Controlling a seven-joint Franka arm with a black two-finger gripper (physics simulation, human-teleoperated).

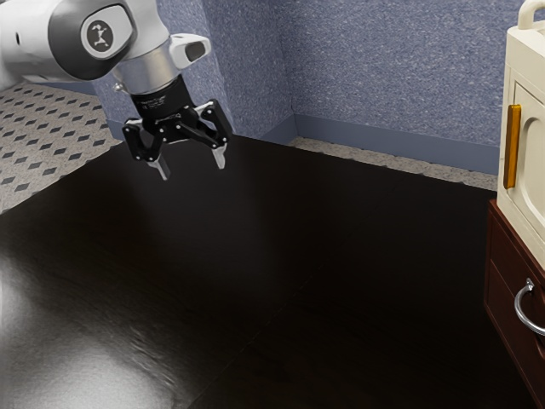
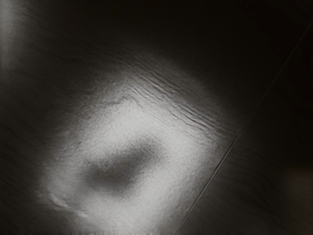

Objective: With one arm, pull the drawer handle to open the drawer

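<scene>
The tool (image 1: 192, 165) hangs released above the black table (image 1: 324, 273), well apart from drawer (image 1: 507, 294) and cream cabinet (image 1: 525, 64).

A glossy black tabletop (image 1: 341, 256) with fine wood grain spreads beneath the gripper (image 1: 194, 170) and well out ahead of it. Under the hand it bears a pale glare (image 2: 161, 186) beside a thin straight seam (image 2: 210, 180). Far in front of the gripper stands a red-brown drawer cabinet (image 1: 506, 277)
</scene>
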